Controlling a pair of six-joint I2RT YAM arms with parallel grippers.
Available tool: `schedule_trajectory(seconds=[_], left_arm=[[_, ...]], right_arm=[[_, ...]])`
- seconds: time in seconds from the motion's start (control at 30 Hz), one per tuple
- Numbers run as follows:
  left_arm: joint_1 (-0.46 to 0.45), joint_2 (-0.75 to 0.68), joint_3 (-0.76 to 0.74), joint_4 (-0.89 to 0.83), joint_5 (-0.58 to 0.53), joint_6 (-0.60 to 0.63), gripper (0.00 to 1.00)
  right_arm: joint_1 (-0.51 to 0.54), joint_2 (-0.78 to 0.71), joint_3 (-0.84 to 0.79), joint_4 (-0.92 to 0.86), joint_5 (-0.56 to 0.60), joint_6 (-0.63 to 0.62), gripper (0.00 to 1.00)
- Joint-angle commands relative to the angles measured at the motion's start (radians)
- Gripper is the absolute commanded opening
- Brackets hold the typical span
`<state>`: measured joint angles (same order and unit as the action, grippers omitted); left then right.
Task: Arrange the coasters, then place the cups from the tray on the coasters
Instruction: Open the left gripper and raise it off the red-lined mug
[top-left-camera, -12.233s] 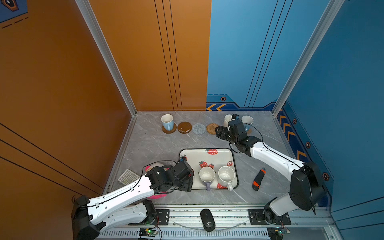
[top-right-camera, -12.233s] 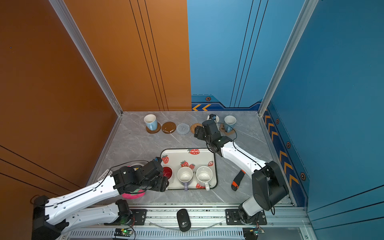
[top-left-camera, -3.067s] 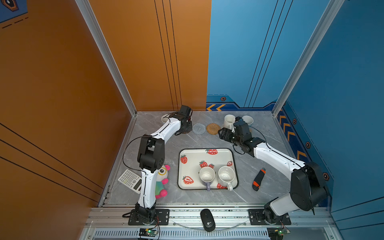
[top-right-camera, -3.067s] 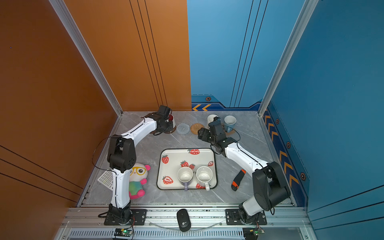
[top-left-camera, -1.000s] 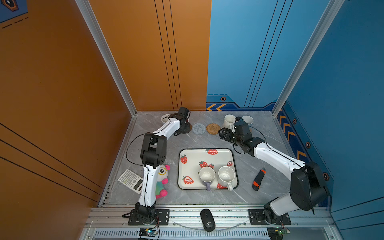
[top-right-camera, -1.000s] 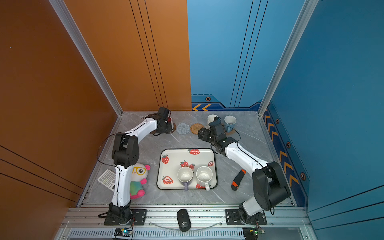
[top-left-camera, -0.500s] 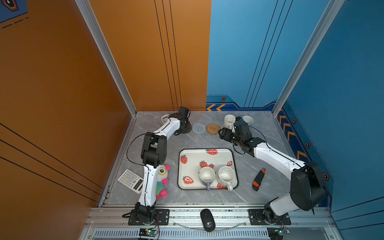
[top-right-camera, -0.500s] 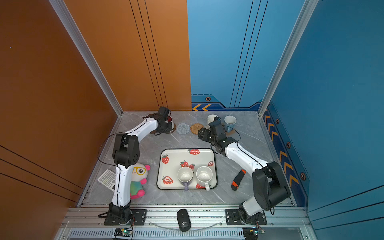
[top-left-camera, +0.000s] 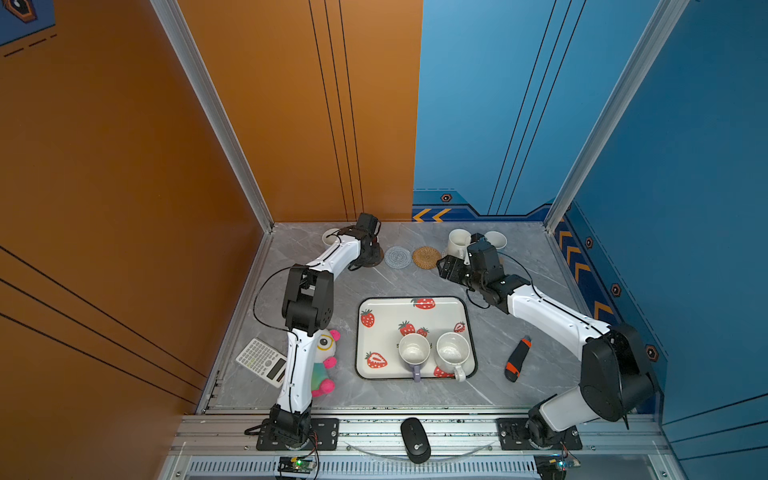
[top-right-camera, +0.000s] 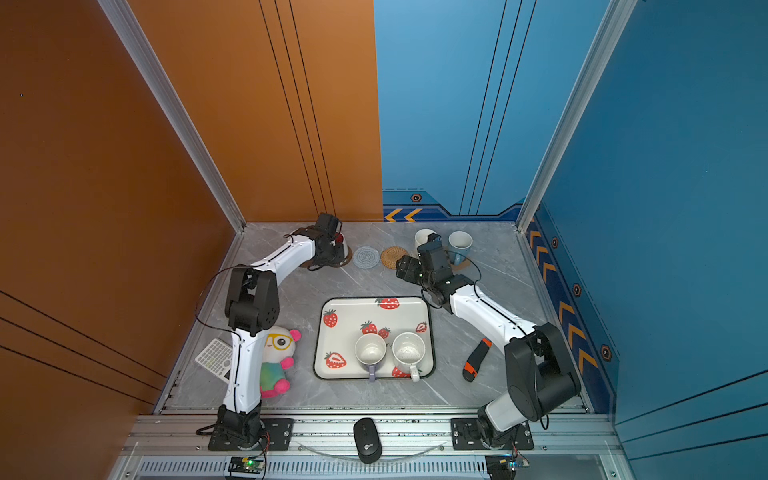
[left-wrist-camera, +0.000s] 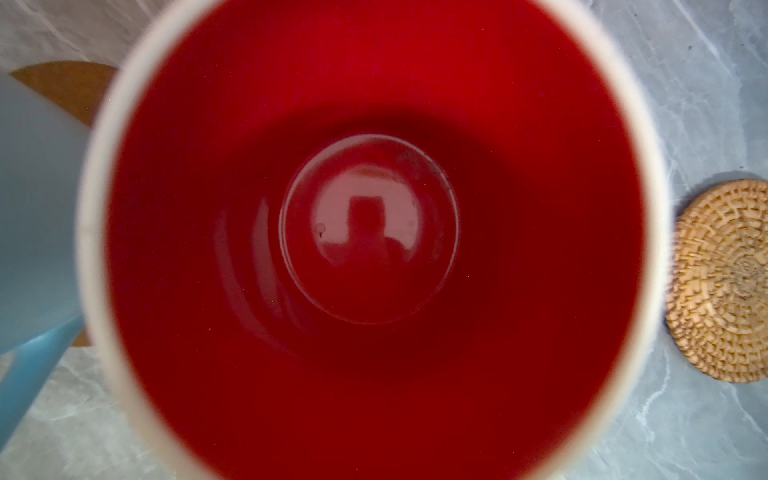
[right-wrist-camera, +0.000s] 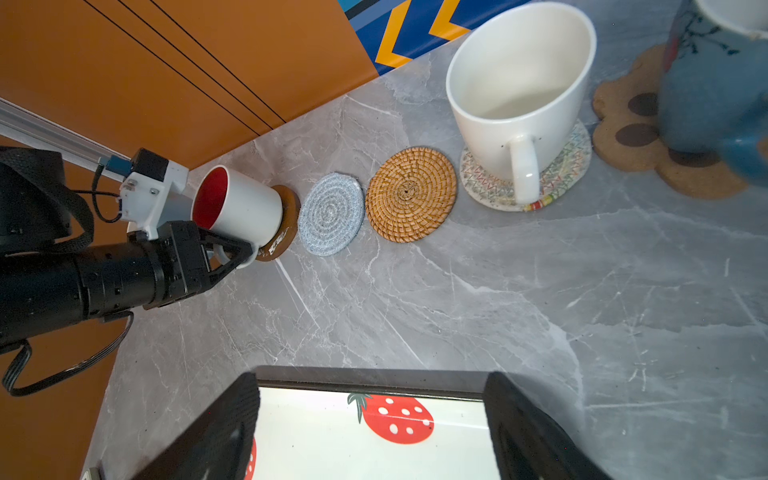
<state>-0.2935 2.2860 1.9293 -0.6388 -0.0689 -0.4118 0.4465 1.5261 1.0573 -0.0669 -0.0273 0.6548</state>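
— Does the left wrist view show the grip?
— No, only the red mug (left-wrist-camera: 370, 232) from inside. The right wrist view does: the left gripper (right-wrist-camera: 232, 255) pinches its handle, mug on the brown coaster (right-wrist-camera: 289, 216).
— And the right gripper (right-wrist-camera: 372, 384)?
— Spread wide at the tray (right-wrist-camera: 316, 432) rim.

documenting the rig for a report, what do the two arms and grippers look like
The left arm and right arm have white rounded links with black joints and thin black cables looping alongside. The left gripper and right gripper are black, with angular fingers. A white bracket sits on the left wrist.
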Motion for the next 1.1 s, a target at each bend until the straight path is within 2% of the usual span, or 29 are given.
schedule_trajectory(seconds=[0.0,0.57,0.73,1.07], left_arm=[[0.008,0.012,0.036,0.03,0.027,-0.01,0.18],[0.002,-0.024,-0.001,0.021,0.027,-0.002,0.32],[-0.006,-0.091,-0.055,0.021,0.011,0.009,0.33],[-0.01,-0.314,-0.214,0.026,-0.011,0.011,0.36]], right_arm=[[-0.009,0.003,0.023,-0.007,-0.016,-0.001,0.83],[-0.008,-0.008,0.02,-0.008,-0.018,-0.002,0.83],[-0.005,-0.012,0.017,-0.003,-0.016,0.0,0.83],[0.011,-0.015,0.023,-0.008,-0.011,0.0,0.83]])
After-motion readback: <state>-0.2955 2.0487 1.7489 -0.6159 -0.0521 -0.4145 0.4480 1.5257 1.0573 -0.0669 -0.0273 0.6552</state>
